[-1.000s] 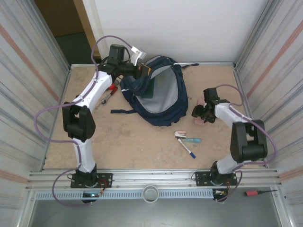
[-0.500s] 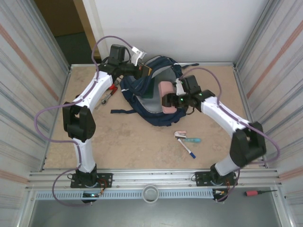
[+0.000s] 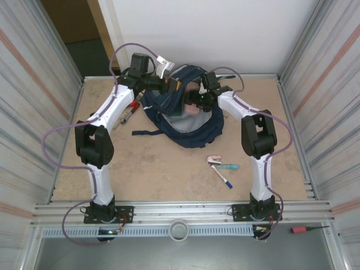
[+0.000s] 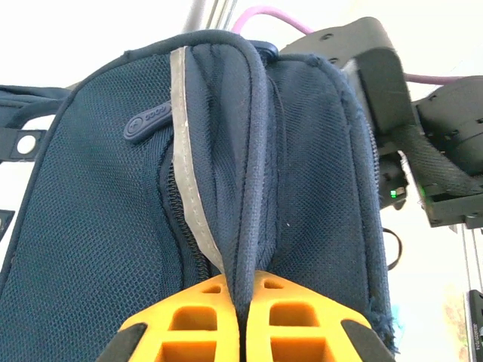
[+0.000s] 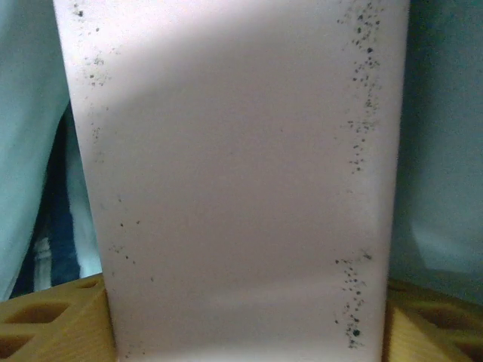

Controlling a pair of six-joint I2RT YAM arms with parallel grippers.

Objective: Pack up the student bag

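Observation:
The student bag [image 3: 191, 130], navy with a pale grey lining, lies at the back middle of the table with its mouth open. My left gripper [image 3: 173, 85] is shut on the bag's upper rim; its orange fingers [image 4: 189, 324] pinch a navy fabric fold [image 4: 245, 226] beside a grey reflective stripe. My right gripper [image 3: 195, 103] reaches into the opening, shut on a pink speckled block [image 3: 194, 108]. In the right wrist view the pink block [image 5: 241, 188] sits between both orange fingers [image 5: 53, 324], with the pale lining [image 5: 30, 113] behind it.
In front of the bag lie a small pink-and-white item [image 3: 214, 160], a teal pen [image 3: 228, 166] and a blue-tipped pen [image 3: 223, 178]. A red-handled tool [image 3: 131, 108] lies left of the bag, and a bag strap [image 3: 143, 132] trails forward. Metal walls close both sides.
My right arm has swung from the table's right side to the bag's opening, carrying the pink block in. The left arm has kept holding the rim.

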